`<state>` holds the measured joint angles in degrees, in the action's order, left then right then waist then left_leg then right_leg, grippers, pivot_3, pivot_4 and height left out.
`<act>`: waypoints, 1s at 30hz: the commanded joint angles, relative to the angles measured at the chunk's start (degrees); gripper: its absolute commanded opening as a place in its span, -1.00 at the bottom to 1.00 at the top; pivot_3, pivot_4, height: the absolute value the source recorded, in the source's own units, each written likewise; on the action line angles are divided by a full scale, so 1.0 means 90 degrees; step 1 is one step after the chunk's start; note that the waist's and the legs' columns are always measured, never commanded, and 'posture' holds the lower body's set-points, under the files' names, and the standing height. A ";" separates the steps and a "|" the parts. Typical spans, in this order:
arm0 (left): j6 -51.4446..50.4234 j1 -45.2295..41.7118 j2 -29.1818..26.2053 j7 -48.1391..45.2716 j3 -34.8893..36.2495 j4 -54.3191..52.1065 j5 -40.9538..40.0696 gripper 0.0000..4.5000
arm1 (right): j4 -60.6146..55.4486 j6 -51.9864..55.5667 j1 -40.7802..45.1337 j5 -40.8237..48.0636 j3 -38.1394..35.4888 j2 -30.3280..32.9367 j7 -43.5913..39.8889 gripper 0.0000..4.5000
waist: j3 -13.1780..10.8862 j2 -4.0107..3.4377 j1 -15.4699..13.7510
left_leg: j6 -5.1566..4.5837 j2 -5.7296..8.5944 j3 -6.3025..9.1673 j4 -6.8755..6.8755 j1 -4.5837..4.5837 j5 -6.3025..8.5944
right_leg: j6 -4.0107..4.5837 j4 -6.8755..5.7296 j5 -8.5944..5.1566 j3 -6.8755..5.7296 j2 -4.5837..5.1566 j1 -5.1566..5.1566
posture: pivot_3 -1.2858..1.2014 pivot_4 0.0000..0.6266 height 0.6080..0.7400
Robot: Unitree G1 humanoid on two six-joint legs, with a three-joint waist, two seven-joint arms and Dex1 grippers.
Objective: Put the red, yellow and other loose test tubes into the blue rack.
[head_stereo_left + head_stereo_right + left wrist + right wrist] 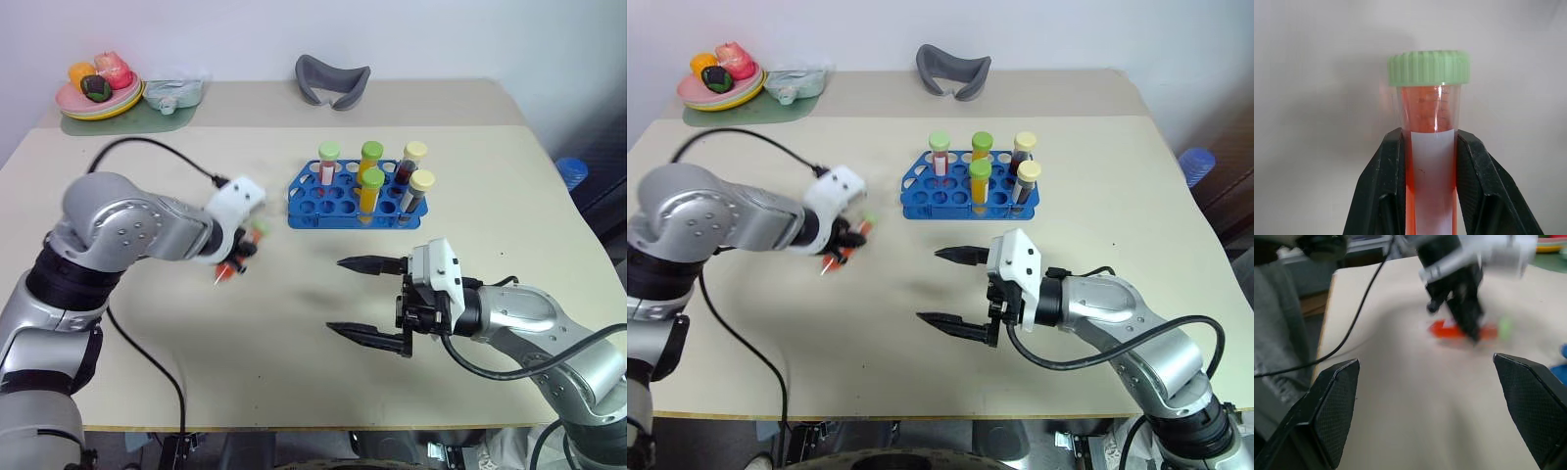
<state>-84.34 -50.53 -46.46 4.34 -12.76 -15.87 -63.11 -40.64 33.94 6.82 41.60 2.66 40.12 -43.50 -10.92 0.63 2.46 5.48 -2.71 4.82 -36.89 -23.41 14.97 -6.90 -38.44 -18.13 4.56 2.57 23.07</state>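
Note:
My left gripper (238, 257) is shut on the red test tube (1432, 147), which has a green cap and a white label. It holds the tube just above the table, left of the blue rack (313, 208), and the tube (231, 268) is tilted with its cap toward the rack. In the rack several capped tubes (370, 181) stand upright, some with yellow liquid and some dark. My right gripper (358, 299) hangs open and empty in front of the rack, pointing toward the left gripper (1462, 308).
A grey curved holder (333, 80) lies at the table's far edge. A plate of toy food (98, 96) and a clear container (174, 94) sit on a green mat at the far left corner. A black cable (157, 147) arcs over the left arm.

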 commanded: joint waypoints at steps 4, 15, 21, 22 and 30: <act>0.4139 0.1049 0.0813 -0.1110 0.1293 -0.1107 0.2016 -0.66 | 0.0304 -0.0083 -0.0748 -0.0230 -0.0544 -0.0428 0.0869 1.00 | 0.0005 -0.0006 -0.0027 | 0.0019 -0.0001 -0.0006 -0.0001 0.0001 -0.0011 | 0.0000 0.0002 0.0000 0.0001 0.0001 -0.0003 | 0.03 -0.52 1.00; 0.9059 0.1693 0.3800 -0.1663 -0.0344 0.1640 0.5532 -0.66 | 0.0731 -0.0408 -0.1121 -0.0602 -0.0967 -0.1462 0.1936 1.00 | 0.0013 -0.0009 -0.0039 | -0.0019 0.0002 -0.0010 -0.0016 0.0012 0.0012 | -0.0003 0.0020 0.0002 0.0000 0.0001 -0.0035 | 0.03 -0.52 1.00; 1.0621 0.1471 0.4271 -0.1967 -0.0294 0.3228 0.6379 -0.66 | 0.0722 -0.0502 -0.1222 -0.0708 -0.1067 -0.1569 0.2025 1.00 | 0.0014 -0.0010 -0.0009 | -0.0024 0.0002 -0.0009 -0.0015 0.0014 0.0014 | -0.0003 0.0017 0.0002 0.0000 0.0000 -0.0034 | 0.03 -0.52 1.00; 1.0699 0.1448 0.4338 -0.2025 -0.0234 0.3424 0.6365 -0.66 | 0.0724 -0.0515 -0.1232 -0.0726 -0.1076 -0.1582 0.2029 1.00 | 0.0014 -0.0010 -0.0007 | -0.0025 0.0002 -0.0009 -0.0015 0.0014 0.0015 | -0.0003 0.0017 0.0002 0.0000 0.0000 -0.0035 | 0.03 -0.52 1.00; 1.1105 0.1575 0.4702 -0.2463 0.0053 0.4140 0.6328 -0.66 | 0.0751 -0.0539 -0.1194 -0.0813 -0.1077 -0.1639 0.2068 1.00 | 0.0014 -0.0010 -0.0010 | -0.0025 0.0002 -0.0008 -0.0014 0.0014 0.0015 | -0.0004 0.0017 0.0002 -0.0001 0.0000 -0.0036 | 0.03 -0.52 1.00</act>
<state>13.61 -36.43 -5.00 -17.00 -13.16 22.02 -5.76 -33.19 30.30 -4.24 34.40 -5.98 25.83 -25.03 -10.79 0.54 2.36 5.25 -2.69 4.75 -37.02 -23.29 15.10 -6.94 -38.29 -18.12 4.55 2.57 22.75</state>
